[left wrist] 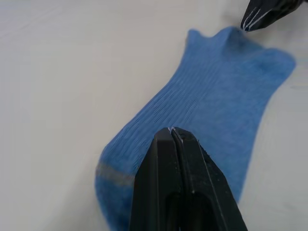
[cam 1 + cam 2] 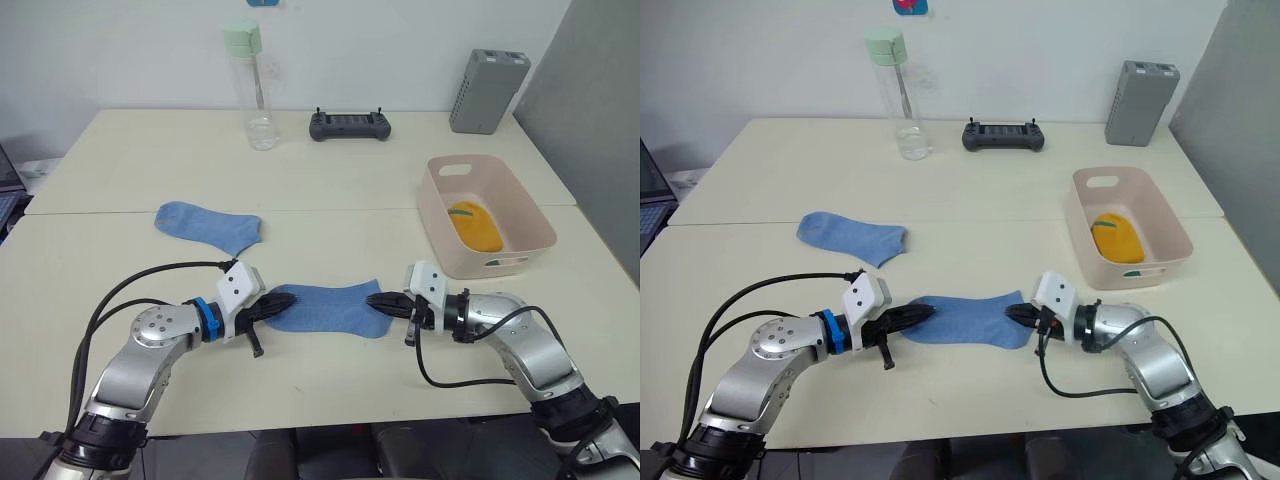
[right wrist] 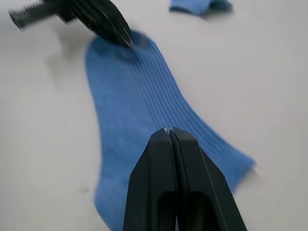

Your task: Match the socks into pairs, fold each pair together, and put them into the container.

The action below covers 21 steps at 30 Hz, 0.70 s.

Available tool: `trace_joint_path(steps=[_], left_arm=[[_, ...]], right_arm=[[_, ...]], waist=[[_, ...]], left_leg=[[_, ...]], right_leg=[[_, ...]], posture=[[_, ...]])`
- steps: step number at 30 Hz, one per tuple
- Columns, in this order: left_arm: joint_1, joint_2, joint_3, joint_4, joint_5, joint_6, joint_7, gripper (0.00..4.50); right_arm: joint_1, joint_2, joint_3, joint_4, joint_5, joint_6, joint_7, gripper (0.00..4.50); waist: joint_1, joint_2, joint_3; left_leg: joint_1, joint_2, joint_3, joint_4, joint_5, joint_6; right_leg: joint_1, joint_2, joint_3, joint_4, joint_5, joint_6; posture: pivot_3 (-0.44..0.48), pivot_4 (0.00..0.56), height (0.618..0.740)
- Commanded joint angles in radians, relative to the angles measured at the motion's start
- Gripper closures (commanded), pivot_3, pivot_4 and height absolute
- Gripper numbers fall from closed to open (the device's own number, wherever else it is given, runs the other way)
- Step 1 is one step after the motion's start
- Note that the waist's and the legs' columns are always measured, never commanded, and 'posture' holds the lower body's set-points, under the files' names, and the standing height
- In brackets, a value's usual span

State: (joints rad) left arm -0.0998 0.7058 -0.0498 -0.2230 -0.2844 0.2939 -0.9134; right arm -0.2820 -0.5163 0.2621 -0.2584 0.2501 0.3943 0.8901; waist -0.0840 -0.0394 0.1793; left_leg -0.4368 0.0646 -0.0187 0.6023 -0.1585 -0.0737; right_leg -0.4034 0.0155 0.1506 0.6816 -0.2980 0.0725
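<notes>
At the near edge of the pale table (image 2: 330,380), the left gripper (image 2: 283,305) and the right gripper (image 2: 376,300) meet opposite ends of a light blue sock (image 2: 325,309) lying flat between them. In the left wrist view the left gripper's black fingers (image 1: 180,183) are pressed together with no gap, their tips over the sock's end with the grey band; whether fabric is pinched between them cannot be told. In the right wrist view the right gripper's fingers (image 3: 173,178) are likewise closed tip to tip above the sock's other end, and again a pinch cannot be confirmed.

Farther back and toward the robot's left, a second light blue sock (image 2: 209,224) lies flat on the table, well apart from the first. To the right, the pale pink container (image 2: 440,225) stands with a mustard-yellow sock bundle (image 2: 474,226) inside, a small green mark on top.

Along the far edge stand a clear bottle (image 2: 255,90) with a pale green cap, a dark handheld controller (image 2: 349,125) and a grey upright box (image 2: 488,91). No readable writing appears on any item.
</notes>
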Motion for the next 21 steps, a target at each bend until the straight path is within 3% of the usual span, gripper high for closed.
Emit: trace_joint_path(steps=[1,5,10,13,16,17,21], left_arm=[[0.03,0.028,-0.012,-0.003,0.053,-0.033,-0.004,4.5],[0.047,0.037,-0.002,0.042,0.082,-0.057,0.005,4.5],[0.073,0.058,0.027,0.072,0.086,-0.096,-0.001,4.5],[0.087,0.036,0.104,0.049,-0.002,-0.057,0.012,4.5],[0.065,-0.036,0.231,0.026,-0.116,0.026,0.109,4.5],[0.054,-0.059,0.273,0.038,-0.13,0.037,0.152,4.32],[0.037,-0.115,0.365,0.119,-0.1,0.012,0.285,3.36]], right_arm=[[0.02,-0.007,0.026,-0.012,-0.028,-0.002,-0.007,4.42],[0.048,-0.086,0.06,0.051,-0.119,-0.064,0.02,4.42],[0.082,-0.129,-0.013,0.035,-0.064,-0.051,0.035,4.42],[0.125,-0.112,-0.121,-0.011,0.03,-0.006,0.009,4.42],[0.131,-0.06,-0.225,-0.045,0.085,0.028,-0.079,4.42],[0.126,-0.04,-0.256,-0.042,0.076,0.023,-0.127,4.47],[0.134,-0.004,-0.291,-0.031,0.074,0.057,-0.197,3.6]], waist=[[0.001,0.0,0.0],[0.008,0.0,0.0],[0.005,0.0,-0.001],[0.004,0.0,0.0],[0.003,0.0,0.0],[0.003,0.0,0.0],[0.001,0.0,-0.001]], left_leg=[[0.0,0.0,0.0,0.0,0.0,0.0],[0.0,-0.001,0.001,0.001,0.0,0.0],[0.003,0.0,0.002,0.003,0.0,0.0],[0.003,0.0,0.002,0.004,0.0,0.0],[0.003,0.0,0.002,0.004,0.0,0.0],[0.003,0.0,0.002,0.004,0.0,0.0],[0.003,0.0,0.002,0.005,0.0,0.0]], right_leg=[[0.0,0.0,0.0,0.0,0.0,0.0],[0.0,-0.001,0.0,-0.001,-0.002,-0.004],[0.003,-0.001,0.001,-0.001,-0.002,-0.004],[0.004,-0.002,0.001,-0.001,-0.002,-0.004],[0.004,-0.002,0.001,0.0,-0.002,-0.004],[0.004,-0.001,0.001,0.0,-0.002,-0.003],[0.005,-0.001,0.001,0.0,-0.001,-0.002]], posture=[[0.0,0.15,0.74],[0.0,0.15,0.74],[0.0,0.15,0.74],[0.0,0.15,0.74],[0.0,0.15,0.74],[0.0,0.15,0.74],[0.0,0.15,0.74]])
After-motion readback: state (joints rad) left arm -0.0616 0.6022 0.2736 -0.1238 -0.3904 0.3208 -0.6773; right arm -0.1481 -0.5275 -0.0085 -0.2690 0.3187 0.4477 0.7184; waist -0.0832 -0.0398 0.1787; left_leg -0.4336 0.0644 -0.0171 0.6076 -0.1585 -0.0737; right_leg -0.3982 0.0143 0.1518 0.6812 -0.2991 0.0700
